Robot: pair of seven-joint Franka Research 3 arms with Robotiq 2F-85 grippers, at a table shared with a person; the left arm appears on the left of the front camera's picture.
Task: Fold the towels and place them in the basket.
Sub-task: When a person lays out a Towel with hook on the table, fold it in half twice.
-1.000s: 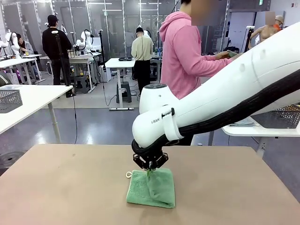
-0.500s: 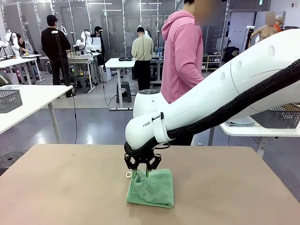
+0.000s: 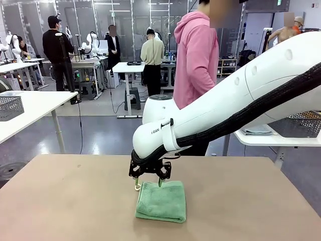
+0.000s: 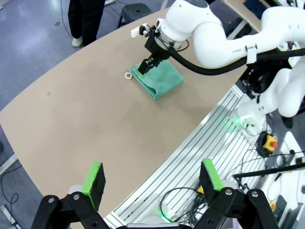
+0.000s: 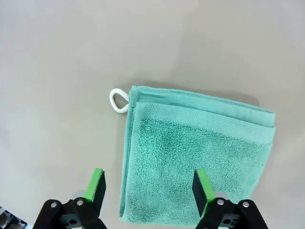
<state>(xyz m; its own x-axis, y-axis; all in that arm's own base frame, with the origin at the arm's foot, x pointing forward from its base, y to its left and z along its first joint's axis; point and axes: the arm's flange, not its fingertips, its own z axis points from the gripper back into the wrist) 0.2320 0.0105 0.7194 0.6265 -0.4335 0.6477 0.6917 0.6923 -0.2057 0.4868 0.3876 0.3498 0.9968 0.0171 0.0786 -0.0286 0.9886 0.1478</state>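
A mint green towel (image 3: 161, 202) lies folded flat on the brown table (image 3: 70, 201), its white corner loop (image 3: 137, 187) at the far left corner. My right gripper (image 3: 149, 181) hangs open just above the towel's far edge, holding nothing. From the right wrist the towel (image 5: 195, 157) and loop (image 5: 118, 101) lie below that gripper (image 5: 148, 183), its fingers apart. My left gripper (image 4: 151, 176) is open and empty, high over the table's near edge, far from the towel (image 4: 159, 81). A dark wire-mesh basket (image 3: 300, 125) stands on a white side table at the right.
A person in a pink hoodie (image 3: 194, 60) stands at the far side, turned toward the right side table, where a folded grey cloth (image 3: 258, 131) lies. Another mesh basket (image 3: 10, 106) sits on a white table at the left.
My right gripper has opened and let go of the green towel, shifting left. The pinched-up fold has dropped, so the towel now lies flat.
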